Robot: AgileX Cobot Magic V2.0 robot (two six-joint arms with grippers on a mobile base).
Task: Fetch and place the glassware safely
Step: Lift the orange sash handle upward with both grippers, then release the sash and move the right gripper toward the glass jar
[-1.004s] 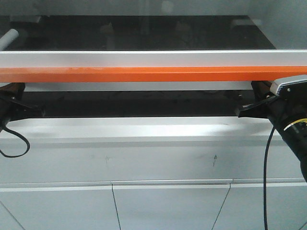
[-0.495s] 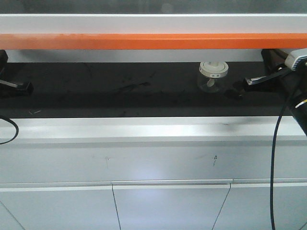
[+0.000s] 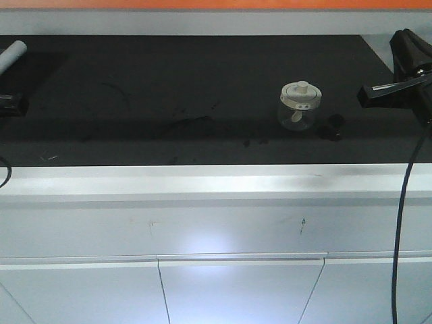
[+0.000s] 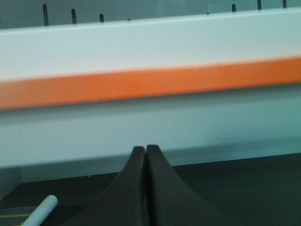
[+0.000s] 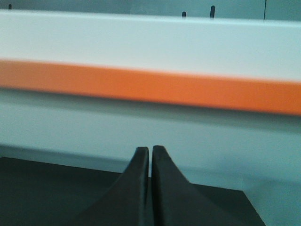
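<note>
— Jaws first: how do they stand?
— The left jaws are pressed together tip to tip with nothing between them, and the right jaws are the same. Both wrist views face a white sliding sash with an orange stripe point(image 4: 150, 82) across it.
— And the jar?
— The glass jar point(image 3: 299, 111) stands upright on the black tabletop point(image 3: 169, 81), right of centre, with its cream lid point(image 3: 301, 95) on and the knob up. Neither arm touches it. The right arm point(image 3: 405, 74) hangs at the right edge, near the jar but apart from it. The left arm point(image 3: 10, 102) is well apart at the far left edge.
— Anything beside it?
— A small dark lump point(image 3: 332, 127) lies just to its right, too small to tell what it is. A pale grey rod point(image 3: 12, 54) lies at the far left.
</note>
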